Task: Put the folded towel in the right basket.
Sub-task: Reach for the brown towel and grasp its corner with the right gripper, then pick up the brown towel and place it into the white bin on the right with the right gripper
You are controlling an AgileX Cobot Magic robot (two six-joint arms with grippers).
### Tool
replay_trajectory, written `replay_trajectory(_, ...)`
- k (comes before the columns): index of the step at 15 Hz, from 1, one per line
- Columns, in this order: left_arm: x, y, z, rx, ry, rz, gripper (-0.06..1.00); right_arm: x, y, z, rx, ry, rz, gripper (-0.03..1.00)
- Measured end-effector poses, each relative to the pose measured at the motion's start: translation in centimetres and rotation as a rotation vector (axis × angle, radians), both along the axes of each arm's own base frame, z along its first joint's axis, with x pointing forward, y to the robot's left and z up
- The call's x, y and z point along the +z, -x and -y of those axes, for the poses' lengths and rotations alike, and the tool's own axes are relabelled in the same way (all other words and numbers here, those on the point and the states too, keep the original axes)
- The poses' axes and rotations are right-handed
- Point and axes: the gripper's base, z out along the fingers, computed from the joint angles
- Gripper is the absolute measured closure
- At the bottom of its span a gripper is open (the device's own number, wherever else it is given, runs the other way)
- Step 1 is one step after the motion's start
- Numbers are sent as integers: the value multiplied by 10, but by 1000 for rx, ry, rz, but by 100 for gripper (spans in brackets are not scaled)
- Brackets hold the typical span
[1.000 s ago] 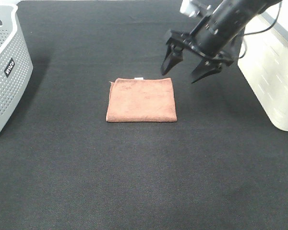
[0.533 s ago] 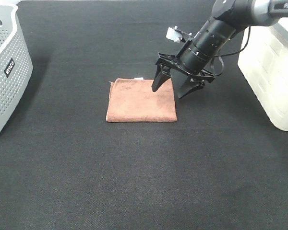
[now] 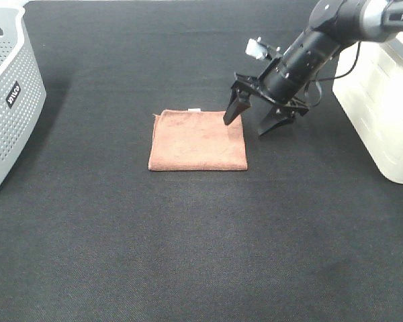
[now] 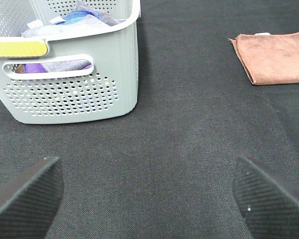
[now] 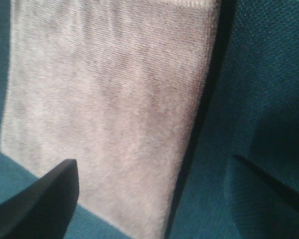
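The left pincer (image 4: 147, 199) hangs low over the black bench (image 3: 188, 255), released, its two dark fingers spread wide with only the woven bench surface between them. It does not show in the high view. Ahead of it in its own wrist view stands the grey basket (image 4: 74, 94), perforated, with a slot handle and some blue and purple cloths (image 4: 74, 12) lying inside. In the high view this basket sits at the left edge of the bench. Near the middle of the bench the folded towel (image 3: 197, 140) lies flat, brown and roughly square, with a small white tag (image 3: 195, 109) on its far edge. It is in neither basket and is well apart from both. Just beyond its far right corner the right pincer (image 3: 245, 127) comes down on a slant from the far right, released and grasping nothing. One fingertip (image 3: 228, 118) is over the towel's far right corner and the other is off the cloth over the bench, so the towel's right edge runs between them, as the right wrist view also shows. Whether the tip over the towel touches it cannot be told. Farther right, at the edge of the bench, stands the white basket (image 3: 383, 107), with the right arm reaching in over its far end.
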Motion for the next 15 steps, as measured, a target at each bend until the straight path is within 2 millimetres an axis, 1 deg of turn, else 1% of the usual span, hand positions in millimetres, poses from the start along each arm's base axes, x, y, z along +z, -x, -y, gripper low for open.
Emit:
replay_trajectory(2, 0, 0, 0, 0, 0, 0, 7, -13, -1, 0, 2, 7, -11, 21)
replay_trajectory(5, 0, 0, 0, 0, 0, 0, 7, -19, -3, -4, 2, -35, -9, 22)
replay_trajectory(6, 0, 0, 0, 0, 0, 0, 7, -20, -3, -6, 9, -58, -3, 24)
replay_trajectory(8, 0, 0, 0, 0, 0, 0, 7, -23, -2, -18, 28, -87, 14, 38)
replay_trajectory(9, 0, 0, 0, 0, 0, 0, 7, -23, -2, -24, 31, -85, 28, 49)
replay_trajectory(10, 0, 0, 0, 0, 0, 0, 7, -23, -2, -26, 31, -86, 36, 63)
replay_trajectory(11, 0, 0, 0, 0, 0, 0, 7, -23, -2, -27, 28, -86, 41, 79)
replay_trajectory(12, 0, 0, 0, 0, 0, 0, 7, -22, -3, -27, 27, -87, 46, 92)
replay_trajectory(13, 0, 0, 0, 0, 0, 0, 7, -19, -5, -27, 32, -83, 58, 96)
replay_trajectory(15, 0, 0, 0, 0, 0, 0, 7, -4, -9, -28, 63, -88, 75, 97)
